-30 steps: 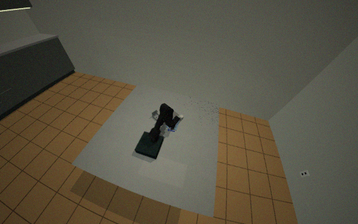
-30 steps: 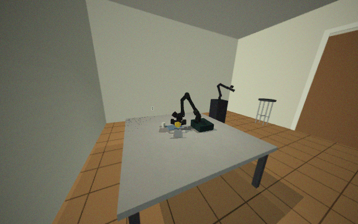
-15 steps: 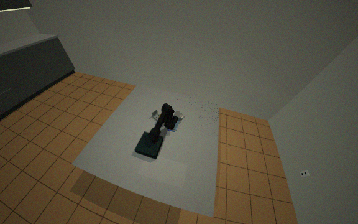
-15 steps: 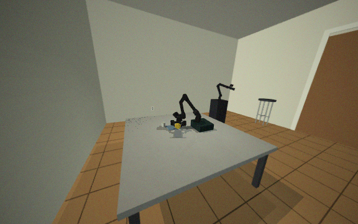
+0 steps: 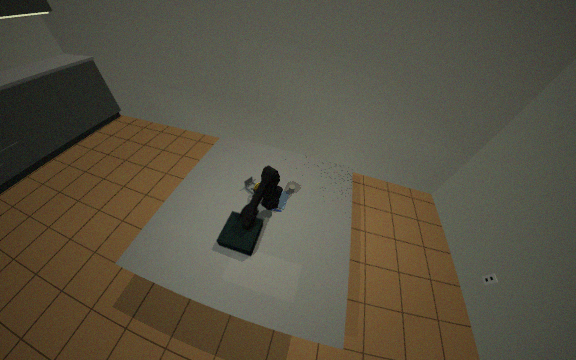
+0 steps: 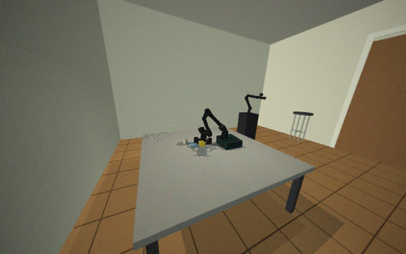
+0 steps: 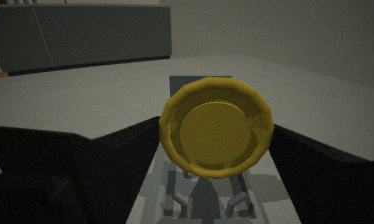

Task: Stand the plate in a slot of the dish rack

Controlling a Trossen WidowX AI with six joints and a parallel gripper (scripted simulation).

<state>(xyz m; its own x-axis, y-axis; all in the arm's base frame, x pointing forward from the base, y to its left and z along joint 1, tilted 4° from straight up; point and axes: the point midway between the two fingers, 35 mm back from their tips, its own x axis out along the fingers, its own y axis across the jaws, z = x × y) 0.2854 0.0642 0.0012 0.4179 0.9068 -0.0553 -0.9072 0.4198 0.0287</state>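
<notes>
- Looking across the big grey table (image 6: 203, 183) first: dark arm base block (image 6: 229, 142) sits toward the far end, arm (image 6: 213, 121) folded forward and down over a little cluster of stuff.
- Sitting under the wrist: pale dish rack (image 7: 208, 197), seen in the wrist view as grey rails and hooped wires right below the plate. Shows up in the exterior view as a small grey shape (image 6: 201, 152) just in front of the arm.
- Spotted beside it: a blue flat thing (image 6: 193, 144) and a small white cylinder (image 6: 185, 141), too tiny to name properly.
- Hanging above the rack: yellow plate (image 7: 216, 126), face toward the wrist camera, roughly on edge, lower rim just over the rack wires. Can't tell whether it's touching a rail yet.
- Clamped on that plate: gripper (image 7: 215, 135), dark fingers on either side of the rim, not shut all the way because the plate is in between.
- Reads like the carry is basically done and the lowering-into-slot step is in hand.
- Next up, probably: line the bottom edge up with a gap between two rails, ease straight down till seated, then spread the fingers and back off upward.
- Worth watching: coming down off-line could land the rim on top of a wire instead of between them, so the plate tips over on release.
</notes>
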